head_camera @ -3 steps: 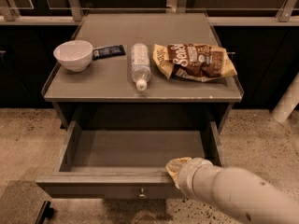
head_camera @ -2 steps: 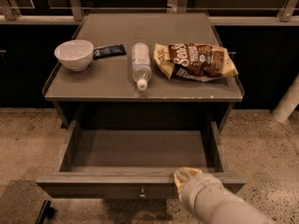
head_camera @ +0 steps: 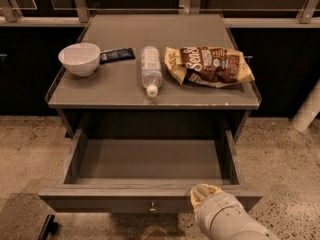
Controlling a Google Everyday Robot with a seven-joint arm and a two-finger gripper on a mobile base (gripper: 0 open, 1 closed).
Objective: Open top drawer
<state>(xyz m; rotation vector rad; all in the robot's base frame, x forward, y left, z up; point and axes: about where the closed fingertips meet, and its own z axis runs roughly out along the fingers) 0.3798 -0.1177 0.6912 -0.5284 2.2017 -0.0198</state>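
Observation:
The top drawer (head_camera: pixel 150 161) of the grey cabinet is pulled far out, showing its plain grey inside. Its flat front (head_camera: pixel 100 204) faces me at the bottom, with a small round metal knob (head_camera: pixel 151 207) at centre. My gripper (head_camera: pixel 205 195) comes in from the lower right on a white arm and sits at the front's top edge, right of the knob. Its fingers are the yellowish part at the tip.
On the cabinet top (head_camera: pixel 115 91) lie a white bowl (head_camera: pixel 79 58), a dark bar (head_camera: pixel 116 55), a clear plastic bottle (head_camera: pixel 150 69) on its side and a brown-and-yellow snack bag (head_camera: pixel 209 66). Speckled floor surrounds the cabinet. A white post (head_camera: pixel 307 109) stands right.
My arm has drawn back toward the lower right, and the gripper has slid a little right and down along the drawer front. The drawer stays open.

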